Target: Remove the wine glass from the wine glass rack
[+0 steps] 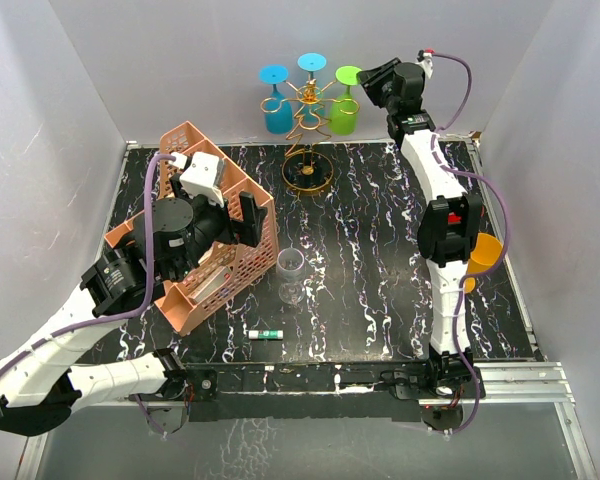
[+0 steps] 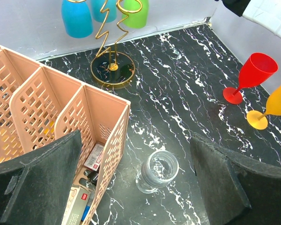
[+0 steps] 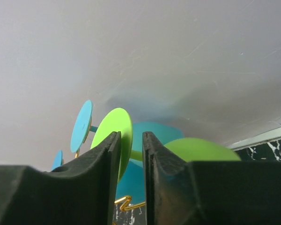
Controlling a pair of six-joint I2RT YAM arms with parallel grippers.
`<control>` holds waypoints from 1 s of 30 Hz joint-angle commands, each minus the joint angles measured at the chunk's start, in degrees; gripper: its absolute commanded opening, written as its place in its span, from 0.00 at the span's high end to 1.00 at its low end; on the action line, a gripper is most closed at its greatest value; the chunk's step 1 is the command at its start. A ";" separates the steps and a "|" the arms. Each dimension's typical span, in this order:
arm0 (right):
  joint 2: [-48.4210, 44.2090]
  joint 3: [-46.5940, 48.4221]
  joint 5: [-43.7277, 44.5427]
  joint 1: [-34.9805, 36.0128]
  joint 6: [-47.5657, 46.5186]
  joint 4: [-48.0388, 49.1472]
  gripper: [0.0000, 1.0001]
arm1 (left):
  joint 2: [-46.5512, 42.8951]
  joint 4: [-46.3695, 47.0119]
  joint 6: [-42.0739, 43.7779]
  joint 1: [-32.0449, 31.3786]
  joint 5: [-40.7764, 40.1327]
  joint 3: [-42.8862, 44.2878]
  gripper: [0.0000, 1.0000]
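Green wine glass (image 3: 203,150), stem partly hidden by the right gripper (image 3: 130,138), its 2 fingers nearly meeting; contact unclear. Left gripper (image 2: 136,140) spread wide.

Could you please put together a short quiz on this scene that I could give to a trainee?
1. How many glasses hang upside down from the gold rack?
2. True or false: the left fingers are closed on the clear glass.
3. Which glass has its stem between the right fingers? A red glass, B green glass, C orange glass.
Key: 1. Three: blue glass, teal glass, green glass. 2. False: they stand open, apart from it. 3. B.
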 commanded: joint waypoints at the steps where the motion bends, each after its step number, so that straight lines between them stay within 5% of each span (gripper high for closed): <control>1: 0.62 2.88 -0.68 -0.01 1.23 2.52 0.75 | -0.22 0.98 0.58 0.20 -1.36 2.27 0.03; 9: 0.11 2.88 -1.22 0.01 2.18 2.40 0.92 | -0.17 0.64 0.28 0.17 -0.97 2.29 0.03; 30: -1.02 3.89 -8.52 1.99 7.54 4.49 0.92 | -1.33 0.25 -0.76 0.25 -0.58 2.37 0.03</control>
